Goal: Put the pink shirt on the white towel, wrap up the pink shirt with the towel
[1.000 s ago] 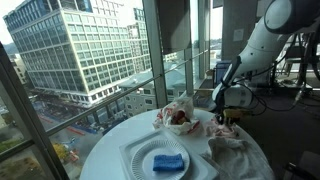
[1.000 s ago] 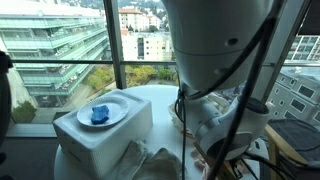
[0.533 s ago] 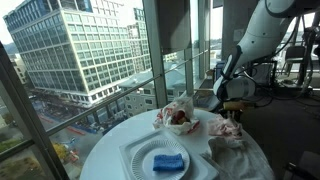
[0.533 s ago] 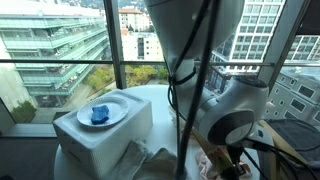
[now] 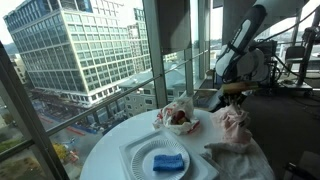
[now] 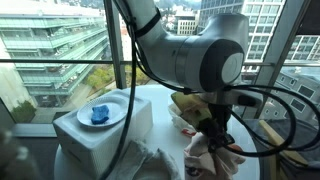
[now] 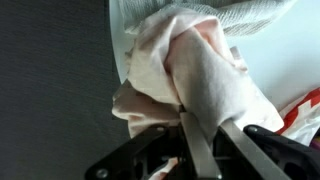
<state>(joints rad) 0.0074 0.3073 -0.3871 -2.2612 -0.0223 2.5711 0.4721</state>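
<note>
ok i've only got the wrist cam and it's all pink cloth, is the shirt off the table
Observer: mostly. In an exterior view the hand holds the pink shirt up, and it hangs down near the edge of the table.
Operator: where's the towel then
Observer: the white towel lies crumpled right under the hanging shirt. I can't tell whether the shirt's lower end touches it.
Operator: anything close i could hit
Observer: a crumpled bag with something red inside sits mid-table beside the shirt, apart from the hand.
</note>
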